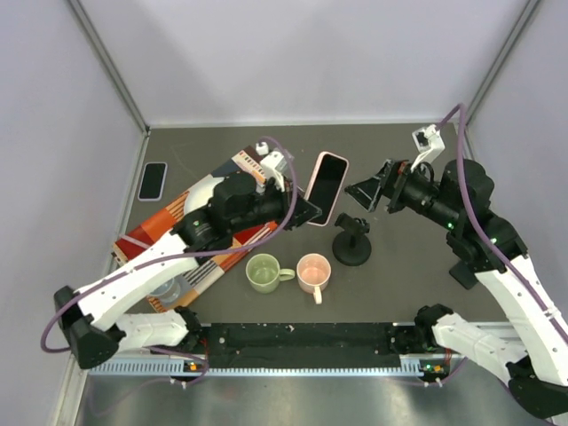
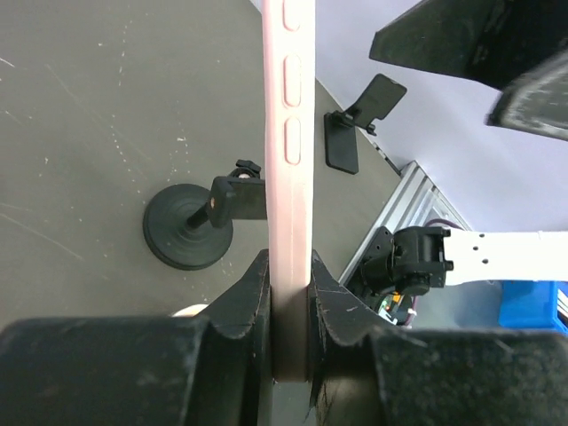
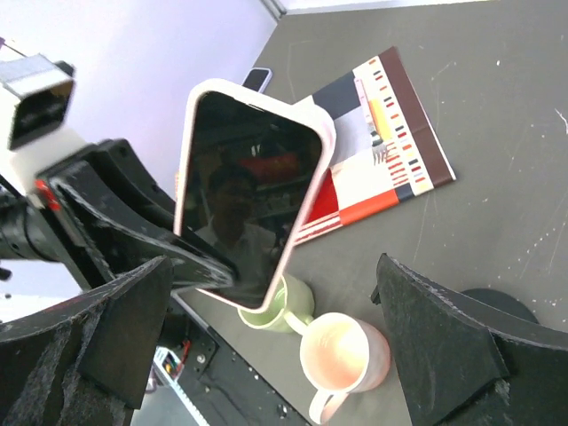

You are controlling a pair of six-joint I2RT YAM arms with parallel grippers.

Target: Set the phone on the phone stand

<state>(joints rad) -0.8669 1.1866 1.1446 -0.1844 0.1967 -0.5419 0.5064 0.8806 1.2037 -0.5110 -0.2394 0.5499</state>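
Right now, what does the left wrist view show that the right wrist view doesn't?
Left wrist only: the phone edge-on, its side buttons, and the phone stand with its stem and clamp. Right wrist only: the phone's dark screen, the striped booklet, the green mug and the pink mug. Both: the left gripper clamped on one end of the phone.

Left gripper (image 1: pixel 308 209) clamps the lower edge of pink-cased phone (image 1: pixel 327 185), held tilted above the table (image 1: pixel 399 275). Phone stand (image 1: pixel 352 242) sits at the phone's 5 o'clock, apart from it. Right gripper (image 1: pixel 366 190), fingers spread, hangs at the phone's 3 o'clock. Green mug (image 1: pixel 264 272) and pink mug (image 1: pixel 313 272) at the stand's 8 o'clock.
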